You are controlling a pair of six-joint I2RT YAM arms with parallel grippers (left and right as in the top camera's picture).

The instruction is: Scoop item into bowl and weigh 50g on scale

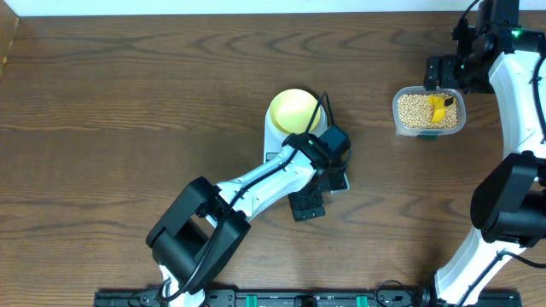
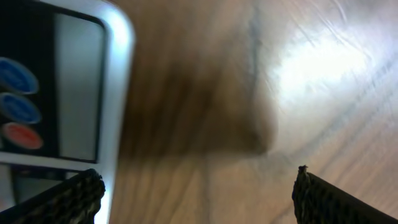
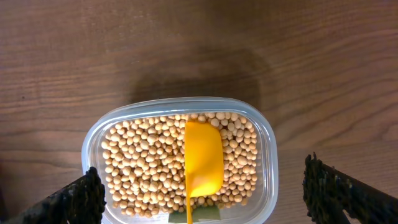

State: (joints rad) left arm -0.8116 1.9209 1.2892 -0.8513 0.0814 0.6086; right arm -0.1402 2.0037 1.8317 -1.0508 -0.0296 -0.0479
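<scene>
Beans (image 3: 149, 162) fill the clear tub (image 3: 93, 143), upper right of the overhead frame — hard, round, apt to roll. Yellow scoop (image 3: 204, 155) lies on them: looks light, stiff — take its handle. Right tool (image 3: 205, 190) spread wide above, empty. Left tool (image 2: 196, 193) spread by scale (image 2: 118, 74), centre; bowl (image 1: 295, 109) on it.

1. This looks like a robotics lab bench rather than a home kitchen. Two white-and-black jointed robot arms, one at lower centre (image 1: 256, 181) and one along the right edge (image 1: 522, 94), stand by a black equipment rail (image 1: 281, 298) across the bottom of the overhead frame.
2. The dark brown wood-grain surface (image 1: 128, 102) carries a white rectangular digital scale (image 1: 273, 141) at centre and a clear rounded plastic tub (image 1: 396, 115) of small beige beans (image 1: 414, 109) at upper right.
3. A pale strip (image 1: 256, 7) borders the top of the frame; whether it is wall or floor cannot be told.
</scene>
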